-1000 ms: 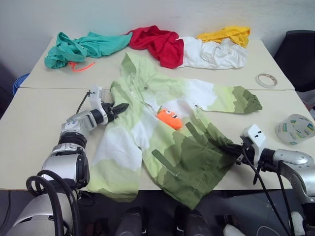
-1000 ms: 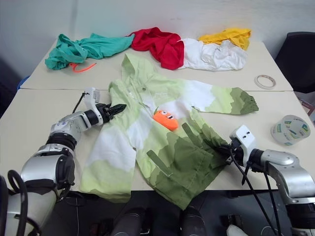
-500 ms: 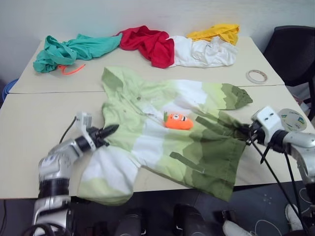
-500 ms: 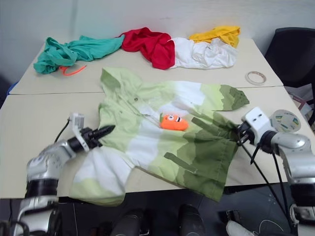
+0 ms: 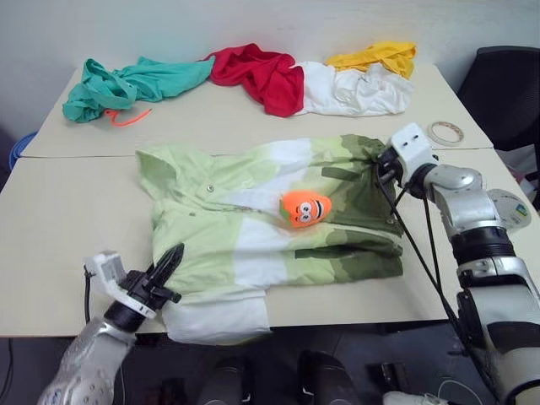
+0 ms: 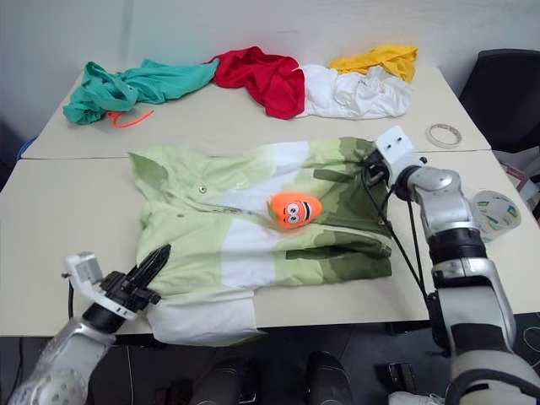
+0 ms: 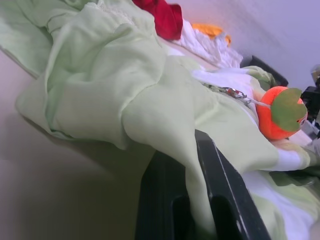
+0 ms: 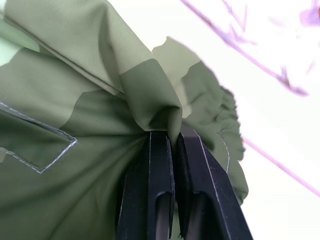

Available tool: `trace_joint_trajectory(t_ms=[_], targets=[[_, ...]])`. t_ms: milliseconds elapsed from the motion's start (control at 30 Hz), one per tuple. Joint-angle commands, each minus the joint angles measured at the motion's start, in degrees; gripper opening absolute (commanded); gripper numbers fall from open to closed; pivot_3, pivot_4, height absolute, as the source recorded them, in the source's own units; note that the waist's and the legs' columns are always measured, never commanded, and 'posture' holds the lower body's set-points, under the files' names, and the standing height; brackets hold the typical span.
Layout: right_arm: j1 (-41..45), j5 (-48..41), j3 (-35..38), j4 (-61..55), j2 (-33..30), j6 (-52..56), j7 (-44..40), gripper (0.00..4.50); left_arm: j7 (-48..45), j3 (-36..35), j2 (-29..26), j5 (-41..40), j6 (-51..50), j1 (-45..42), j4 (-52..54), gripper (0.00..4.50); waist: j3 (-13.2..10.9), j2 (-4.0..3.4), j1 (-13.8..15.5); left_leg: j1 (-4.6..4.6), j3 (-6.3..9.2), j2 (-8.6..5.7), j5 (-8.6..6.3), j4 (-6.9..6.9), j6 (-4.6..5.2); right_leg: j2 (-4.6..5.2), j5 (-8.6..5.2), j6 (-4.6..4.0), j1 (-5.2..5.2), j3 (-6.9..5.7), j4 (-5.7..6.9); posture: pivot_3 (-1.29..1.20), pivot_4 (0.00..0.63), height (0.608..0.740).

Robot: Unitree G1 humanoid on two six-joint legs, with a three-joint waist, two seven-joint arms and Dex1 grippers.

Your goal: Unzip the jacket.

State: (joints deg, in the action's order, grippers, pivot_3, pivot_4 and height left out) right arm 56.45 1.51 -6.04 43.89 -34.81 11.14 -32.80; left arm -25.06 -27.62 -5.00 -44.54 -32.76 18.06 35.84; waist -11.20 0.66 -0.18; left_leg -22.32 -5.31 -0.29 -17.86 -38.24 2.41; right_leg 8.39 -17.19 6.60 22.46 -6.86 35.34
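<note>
Left eye view: jacket [image 5: 253,228] spread on tabletop [image 5: 59,228]; left claw [image 5: 173,257] and right claw [image 5: 381,162] each pinch its fabric.

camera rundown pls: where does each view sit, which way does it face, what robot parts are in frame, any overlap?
Left eye, right eye: on the head, facing forward and down over the table; both arms, left gripper and right gripper show.
Left wrist: along its own fingers, shut on pale jacket cloth; orange toy beyond.
Right wrist: along its own fingers, shut on dark olive cloth.
Shared: the jacket in all views; the toy and red garment in the head views and left wrist.
</note>
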Motion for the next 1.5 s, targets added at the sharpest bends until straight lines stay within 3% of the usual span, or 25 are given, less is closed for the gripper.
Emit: trace_joint_trajectory(t_ms=[33,200,233,333,567,700,767,900,1033,1200,1300,1400,1500], targets=[[2.1,1.3,1.9,3.2,-1.8,-2.9,1.1,0.00,0.1,-0.5,1.6,1.5,6.9,6.5,4.7,0.02,0.0,0.00,0.1,-0.01,0.00,0.00,0.00,0.01,0.00,0.01,0.00,0.00,0.00,0.00,-0.02,0.00,0.150,0.740],[-1.4,-2.4,3.5,1.7,-1.7,-4.3,-5.6,0.00,-4.4,2.4,0.5,1.5,10.5,14.0,3.9,0.02,0.0,0.00,0.0,-0.02,-0.01,0.02,-0.05,0.00,0.08,0.01,0.01,-0.02,-0.02,-0.01,-0.27,0.00,0.150,0.740],[-2.4,-3.0,3.8,0.5,-2.5,-4.8,-7.5,0.24,-5.2,2.5,-0.9,2.0,10.7,14.8,3.0,0.00,0.0,-0.01,0.1,-0.03,-0.01,0.03,-0.06,0.00,0.09,0.00,0.01,-0.02,-0.01,-0.02,-0.30,0.00,0.150,0.740],[-5.2,-3.9,4.6,-2.4,-5.3,-6.9,-12.0,0.99,-5.7,-0.2,-4.7,-0.5,9.6,15.0,-0.2,0.70,-0.1,-0.11,0.2,-0.05,-0.02,0.02,-0.08,-0.01,0.14,0.01,0.00,-0.03,0.00,-0.03,-0.31,0.00,0.150,0.740],[-14.4,-11.3,11.9,-10.3,-11.9,-15.4,-22.7,3.34,-15.7,-9.6,-19.1,2.6,14.2,15.6,-12.7,2.85,-0.1,-0.12,-0.1,-0.02,-0.05,0.03,-0.17,-0.02,0.20,0.01,0.00,-0.03,-0.02,-0.33,-0.37,0.00,0.150,0.740],[-21.2,-22.7,15.2,-23.7,-14.9,-4.0,-34.7,4.50,-20.7,-16.4,-26.4,2.2,18.3,11.7,-21.5,4.06,-0.1,-0.16,-0.2,0.02,-0.06,0.12,-0.20,-0.02,0.16,0.01,0.00,-0.04,-0.02,-0.52,-0.34,0.00,0.150,0.740],[-25.3,-27.2,14.3,-34.3,-15.6,1.3,-38.3,4.50,-23.2,-17.2,-32.1,-1.3,15.6,7.2,-20.5,4.47,-0.1,-0.21,0.1,0.01,-0.02,0.11,-0.21,-0.04,0.18,0.08,-0.01,-0.05,-0.01,-0.51,-0.31,0.00,0.150,0.740],[-28.6,-27.8,9.7,-46.3,-14.9,5.2,-39.8,4.50,-27.4,-11.2,-41.5,-5.7,9.7,-3.7,-17.6,4.47,-0.1,-0.19,0.6,0.01,0.17,0.11,-0.26,-0.07,0.12,0.19,0.05,-0.15,-0.07,-0.19,-0.33,0.00,0.150,0.740],[-26.2,-23.0,2.7,-45.3,-9.3,2.3,-38.7,4.50,-37.5,10.5,-48.9,2.8,8.7,-23.7,-21.1,4.47,-0.1,-0.19,0.4,0.08,0.12,0.02,-0.30,-0.03,0.03,0.12,0.11,-0.20,-0.09,-0.14,-0.31,0.00,0.150,0.740],[-21.6,-16.9,-4.6,-39.9,-4.1,2.4,-37.1,4.50,-47.5,28.8,-44.4,15.5,15.9,-42.3,-36.0,4.47,-0.1,-0.29,-0.4,0.03,-0.31,0.01,-0.20,0.06,0.08,-0.39,0.13,-0.17,0.19,-0.53,0.08,0.00,0.150,0.740],[-19.5,-13.8,-7.7,-36.4,-1.5,2.7,-36.6,4.50,-50.2,33.9,-40.5,21.7,22.3,-48.3,-45.4,4.47,-0.1,-0.28,-0.7,0.02,-0.44,0.09,-0.20,0.02,0.08,-0.50,0.12,-0.16,0.22,-0.67,0.06,0.00,0.150,0.740],[-17.4,-10.9,-8.7,-32.7,1.4,-0.3,-34.1,3.90,-51.5,34.9,-38.0,24.6,27.0,-50.8,-51.7,4.50,-0.1,-0.28,-0.9,-0.02,-0.44,0.16,-0.20,-0.04,0.08,-0.53,0.12,-0.16,0.23,-0.66,0.06,0.00,0.150,0.740],[-17.4,-12.2,-7.3,-33.9,2.6,1.7,-33.6,2.85,-52.0,34.3,-37.6,26.1,29.0,-51.2,-54.6,4.50,-0.1,-0.28,-1.1,-0.05,-0.41,0.16,-0.20,-0.08,0.08,-0.50,0.12,-0.16,0.23,-0.66,0.07,0.00,0.150,0.740]])
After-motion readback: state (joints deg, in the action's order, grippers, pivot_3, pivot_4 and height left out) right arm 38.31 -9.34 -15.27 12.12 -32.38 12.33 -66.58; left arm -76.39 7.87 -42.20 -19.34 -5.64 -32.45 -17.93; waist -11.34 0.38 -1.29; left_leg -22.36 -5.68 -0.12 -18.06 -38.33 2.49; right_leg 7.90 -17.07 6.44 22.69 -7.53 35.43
